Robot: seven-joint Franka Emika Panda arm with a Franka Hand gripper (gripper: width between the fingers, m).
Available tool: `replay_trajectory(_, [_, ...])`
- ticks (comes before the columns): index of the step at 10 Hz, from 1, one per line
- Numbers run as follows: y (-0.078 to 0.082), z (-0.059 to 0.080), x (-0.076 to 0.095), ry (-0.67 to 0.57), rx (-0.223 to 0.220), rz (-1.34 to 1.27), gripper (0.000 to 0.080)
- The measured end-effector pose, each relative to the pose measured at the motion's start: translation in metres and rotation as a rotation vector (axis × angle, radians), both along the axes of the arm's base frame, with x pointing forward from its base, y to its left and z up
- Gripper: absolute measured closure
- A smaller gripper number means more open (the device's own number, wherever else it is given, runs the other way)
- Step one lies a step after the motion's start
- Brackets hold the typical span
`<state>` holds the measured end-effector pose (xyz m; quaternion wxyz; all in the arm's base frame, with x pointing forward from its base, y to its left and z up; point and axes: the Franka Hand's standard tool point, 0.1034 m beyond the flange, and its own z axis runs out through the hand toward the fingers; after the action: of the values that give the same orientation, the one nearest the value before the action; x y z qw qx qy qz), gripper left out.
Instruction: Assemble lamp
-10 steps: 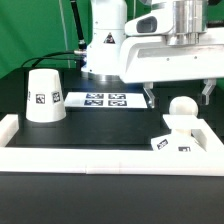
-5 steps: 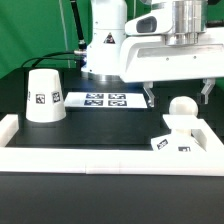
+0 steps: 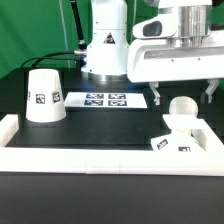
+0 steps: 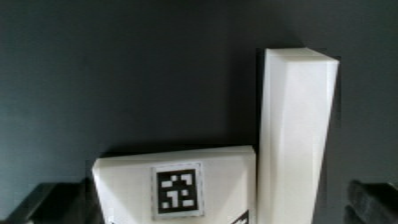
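Note:
The blocky lamp base (image 3: 172, 141) sits at the exterior view's right, against the white wall. The round bulb (image 3: 182, 105) stands on it. The cone shade (image 3: 43, 95) stands apart at the exterior view's left. My gripper (image 3: 184, 96) is open and empty. Its dark fingers (image 3: 157, 98) hang behind the bulb at about the bulb's height, not touching it. The wrist view shows the base's tagged face (image 4: 178, 186) next to a white wall bar (image 4: 297, 120). The bulb does not show there.
The marker board (image 3: 105, 99) lies on the black table between the shade and the robot pedestal (image 3: 105, 50). A white wall (image 3: 90, 156) runs along the front and turns up both sides, close to the base.
My gripper has shifted a little toward the exterior view's right, but its fingers are still behind the bulb. The lamp parts have not moved.

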<state>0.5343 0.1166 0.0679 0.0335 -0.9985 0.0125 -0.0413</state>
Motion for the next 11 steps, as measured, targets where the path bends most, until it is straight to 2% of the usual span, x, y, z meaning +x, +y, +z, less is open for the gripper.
replay_trajectory(4, [0.0,-0.002,-0.002,0.004,-0.001,0.0,0.01])
replay_trajectory(6, [0.011,-0.009,-0.027,0.018,0.007,-0.039,0.01])
replay_trajectory(7, [0.015,-0.01,-0.034,0.027,0.007,-0.034,0.01])
replay_trajectory(9, [0.016,-0.014,-0.041,0.041,0.006,-0.029,0.01])
replay_trajectory(11, [0.016,-0.013,-0.039,0.062,0.004,-0.025,0.01])
